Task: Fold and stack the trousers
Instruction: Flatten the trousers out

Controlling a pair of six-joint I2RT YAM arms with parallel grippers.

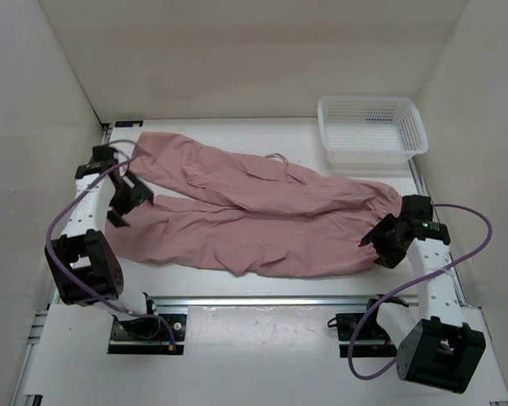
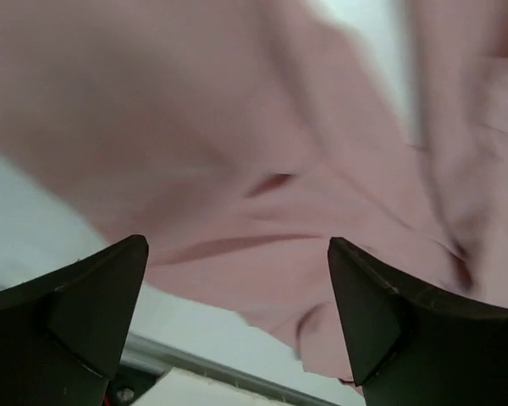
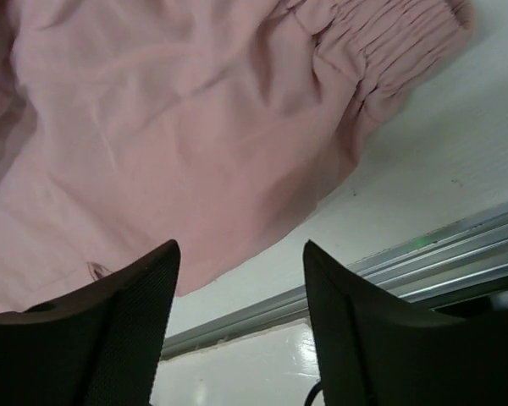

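The dusty-pink trousers (image 1: 254, 211) lie spread flat across the table, waist at the right, legs running to the left. My left gripper (image 1: 129, 201) is open and hovers over the left end of the cloth; the left wrist view shows pink fabric (image 2: 262, 194) between and below its empty jaws. My right gripper (image 1: 379, 245) is open beside the trousers' right end. The right wrist view shows the gathered elastic waistband (image 3: 389, 42) and the cloth beside it just above its empty jaws.
A white mesh basket (image 1: 371, 127) stands at the back right. White walls close in the table on the left, back and right. A metal rail (image 1: 262, 299) runs along the near edge in front of the arm bases.
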